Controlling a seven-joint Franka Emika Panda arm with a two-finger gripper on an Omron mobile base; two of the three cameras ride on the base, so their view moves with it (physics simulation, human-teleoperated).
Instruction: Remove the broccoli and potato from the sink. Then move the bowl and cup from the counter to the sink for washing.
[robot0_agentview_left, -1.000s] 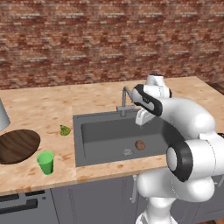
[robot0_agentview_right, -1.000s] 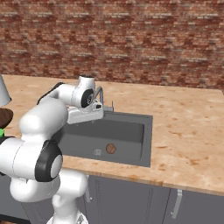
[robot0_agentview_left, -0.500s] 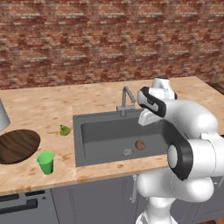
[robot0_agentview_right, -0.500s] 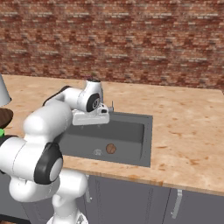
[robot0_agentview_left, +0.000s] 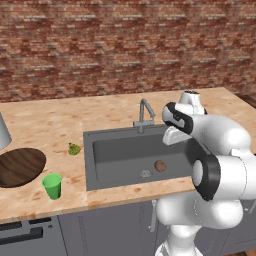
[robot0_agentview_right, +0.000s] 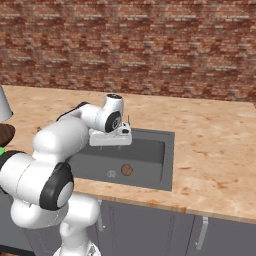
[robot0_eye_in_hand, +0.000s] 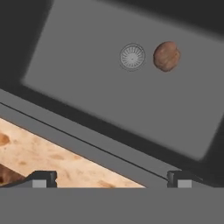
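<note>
The potato (robot0_agentview_left: 160, 165) sits on the sink (robot0_agentview_left: 115, 155) floor, just right of the small round drain (robot0_agentview_left: 145, 173), close but not touching it. From the hand cam the potato (robot0_eye_in_hand: 166, 56) & drain (robot0_eye_in_hand: 132, 56) lie side by side on the grey floor of the sink (robot0_eye_in_hand: 109, 100). In the right base view the potato (robot0_agentview_right: 127, 170) is next to the drain (robot0_agentview_right: 112, 174) too, in the near part of the sink (robot0_agentview_right: 150, 160). The gripper (robot0_eye_in_hand: 112, 179) hangs over the sink edge w/ its two dark tips far apart, so the jaws are spread wide w/ nothing between them. In the right base view the gripper (robot0_agentview_right: 111, 138) is above the far-left part of the basin, well above the potato. The faucet (robot0_agentview_left: 143, 114) stands at the far rim of the sink. The broccoli (robot0_agentview_left: 74, 149) lies on the counter (robot0_agentview_left: 60, 120), left of the sink & apart from it. The bowl (robot0_agentview_left: 20, 166) rests on the counter further left, nearer the front. The cup (robot0_agentview_left: 52, 186) stands upright near the front edge, just right of the bowl; it looks apart from it, maybe, but the gap is small. A pale vessel (robot0_agentview_left: 3, 131) shows at the far left edge, cut off by the frame.
</note>
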